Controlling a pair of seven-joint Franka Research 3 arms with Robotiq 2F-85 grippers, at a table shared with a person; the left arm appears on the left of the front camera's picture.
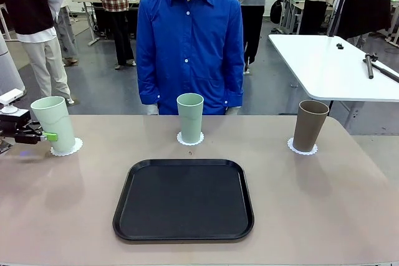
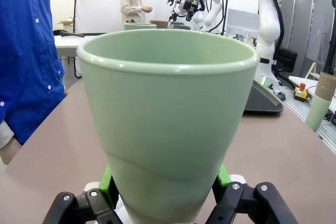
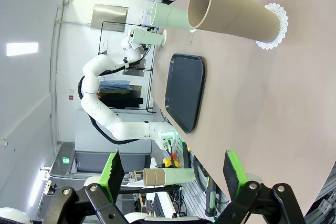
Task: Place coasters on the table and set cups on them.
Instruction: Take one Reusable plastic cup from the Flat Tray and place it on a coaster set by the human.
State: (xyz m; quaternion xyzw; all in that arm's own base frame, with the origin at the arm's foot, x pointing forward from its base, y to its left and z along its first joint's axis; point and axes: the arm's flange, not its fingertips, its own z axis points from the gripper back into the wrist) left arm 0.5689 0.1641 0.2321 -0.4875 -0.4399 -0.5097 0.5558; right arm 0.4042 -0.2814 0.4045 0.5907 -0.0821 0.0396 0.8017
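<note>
A pale mint green cup [image 2: 167, 124] is clamped low on its body between the green pads [image 2: 107, 182] of the left gripper [image 2: 165, 192], upright above the beige worktop [image 2: 52, 156].

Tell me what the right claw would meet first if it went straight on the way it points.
Probably the brown cup on its lacy coaster. The open right claw faces it across bare table, though depth is hard to judge here.

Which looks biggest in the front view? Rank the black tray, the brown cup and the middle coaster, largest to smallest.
1. Black tray, by far the largest.
2. Brown cup.
3. Middle coaster, the smallest, with just its lacy rim visible around the mint cup's base.
The tray lies nearer the camera, but the gap is too wide to doubt.
</note>
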